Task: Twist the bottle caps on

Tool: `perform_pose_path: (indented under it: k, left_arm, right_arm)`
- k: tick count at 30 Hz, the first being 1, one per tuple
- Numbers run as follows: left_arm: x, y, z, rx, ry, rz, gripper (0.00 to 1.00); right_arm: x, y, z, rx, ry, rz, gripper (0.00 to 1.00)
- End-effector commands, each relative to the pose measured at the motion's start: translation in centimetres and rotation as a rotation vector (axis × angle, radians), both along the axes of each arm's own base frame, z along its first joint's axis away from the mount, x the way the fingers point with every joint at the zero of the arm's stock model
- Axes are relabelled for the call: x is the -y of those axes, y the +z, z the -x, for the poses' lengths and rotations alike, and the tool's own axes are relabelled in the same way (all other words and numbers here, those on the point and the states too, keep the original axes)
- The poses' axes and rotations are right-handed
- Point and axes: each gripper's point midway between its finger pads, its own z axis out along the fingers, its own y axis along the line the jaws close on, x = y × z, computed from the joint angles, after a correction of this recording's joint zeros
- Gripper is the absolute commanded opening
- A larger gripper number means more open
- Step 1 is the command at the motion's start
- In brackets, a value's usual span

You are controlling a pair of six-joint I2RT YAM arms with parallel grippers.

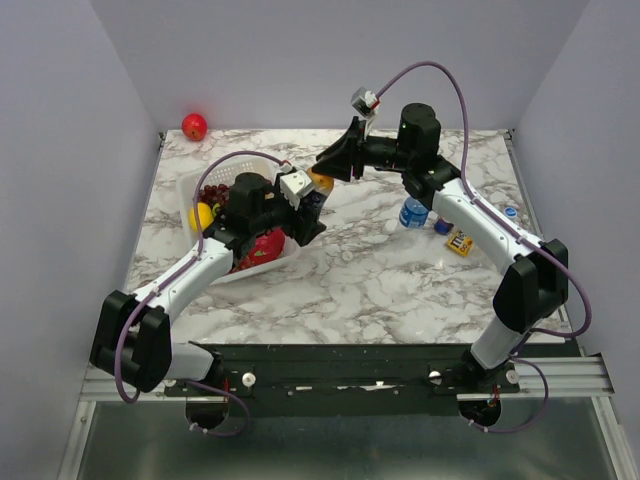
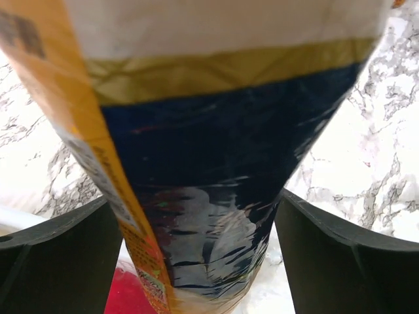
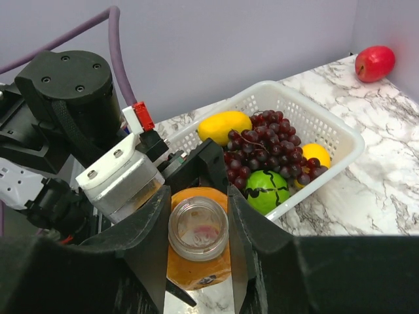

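Note:
An orange drink bottle (image 1: 319,185) with a dark label is held in the air beside the basket. Its mouth (image 3: 198,226) is open, with no cap on it. My left gripper (image 1: 308,215) is open around the bottle's labelled body (image 2: 216,163), one finger on each side. My right gripper (image 1: 328,172) comes from the side, and its fingers (image 3: 154,242) press both sides of the bottle's neck. A clear bottle with a blue label (image 1: 413,212) stands to the right. A small blue cap (image 1: 511,212) lies near the right edge. The other bottles and caps are not visible.
A white basket (image 1: 182,190) of fruit sits at the left, right behind the held bottle; grapes (image 3: 275,140), a lemon and a green ball show in it. A yellow candy packet (image 1: 459,241) lies by the right arm. A red apple (image 1: 194,126) sits at the back left corner.

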Motion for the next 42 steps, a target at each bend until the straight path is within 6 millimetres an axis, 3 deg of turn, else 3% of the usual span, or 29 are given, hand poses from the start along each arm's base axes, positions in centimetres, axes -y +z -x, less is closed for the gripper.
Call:
perform_pose_path:
  k: [1, 7, 8, 9, 10, 12, 14, 17, 18, 22, 25, 27, 30, 35, 36, 38, 42]
  left_arm:
    - [1.2, 1.2, 0.4, 0.023, -0.076, 0.021, 0.9]
    - [1.4, 1.4, 1.1, 0.03, -0.12, 0.013, 0.72]
    - [1.4, 1.5, 1.2, 0.033, -0.127, 0.013, 0.67]
    - [1.3, 1.5, 1.4, 0.034, -0.134, 0.011, 0.65]
    - [1.3, 1.6, 1.8, 0.03, -0.144, 0.009, 0.63]
    - [1.1, 1.9, 2.2, 0.046, -0.163, 0.005, 0.57]
    - [0.6, 1.8, 3.4, 0.042, -0.182, -0.008, 0.54]
    - [-0.2, 1.6, 4.7, 0.035, -0.184, -0.012, 0.51]
    - [-0.4, 1.1, 5.1, 0.023, -0.184, -0.015, 0.5]
    - [-1.8, 1.7, 6.2, 0.045, -0.171, -0.02, 0.42]
    - [-2.6, 1.8, 6.6, 0.057, -0.172, -0.041, 0.29]
    - [-3.3, 1.9, 6.4, 0.061, -0.152, -0.048, 0.09]
    - [-4.2, 2.1, 6.2, 0.07, -0.114, -0.05, 0.01]
    - [-5.6, 3.1, 5.5, 0.055, -0.027, 0.015, 0.0]
    - [-5.8, 2.8, 5.5, 0.04, -0.013, 0.026, 0.0]
    - [-6.4, 3.2, 5.1, 0.043, 0.021, 0.054, 0.0]
    - [-7.2, 2.8, 5.0, 0.026, 0.067, 0.069, 0.0]
  right_arm:
    - [-0.3, 0.6, 1.2, 0.011, 0.041, -0.02, 0.13]
    - [-0.2, -0.3, 1.8, 0.004, 0.056, 0.003, 0.22]
    - [-0.2, -0.4, 1.9, 0.0, 0.055, 0.004, 0.27]
    - [-0.1, -0.3, 2.1, -0.007, 0.058, 0.007, 0.45]
    - [0.2, 0.1, 1.9, 0.017, 0.051, 0.012, 0.52]
    - [1.3, 2.3, 1.9, 0.076, 0.025, 0.011, 0.63]
    - [3.0, 4.0, 1.1, 0.129, -0.005, 0.014, 0.66]
    - [5.5, 4.7, -0.1, 0.115, -0.035, 0.027, 0.7]
    - [6.0, 4.1, -0.2, 0.101, -0.035, 0.044, 0.7]
    - [7.4, -1.3, -0.6, 0.243, -0.014, 0.196, 0.71]
    - [7.6, -8.1, -0.6, 0.241, 0.039, 0.369, 0.7]
    - [8.2, -11.8, -0.8, 0.22, 0.035, 0.49, 0.68]
    - [8.5, -16.5, -1.4, 0.26, 0.072, 0.64, 0.64]
    - [8.5, -22.0, -2.1, 0.296, 0.163, 0.825, 0.63]
    - [9.0, -22.8, -1.4, 0.27, 0.198, 0.863, 0.62]
    - [8.9, -23.3, -1.5, 0.302, 0.252, 0.881, 0.62]
    - [9.6, -26.3, -0.1, 0.328, 0.36, 0.98, 0.68]
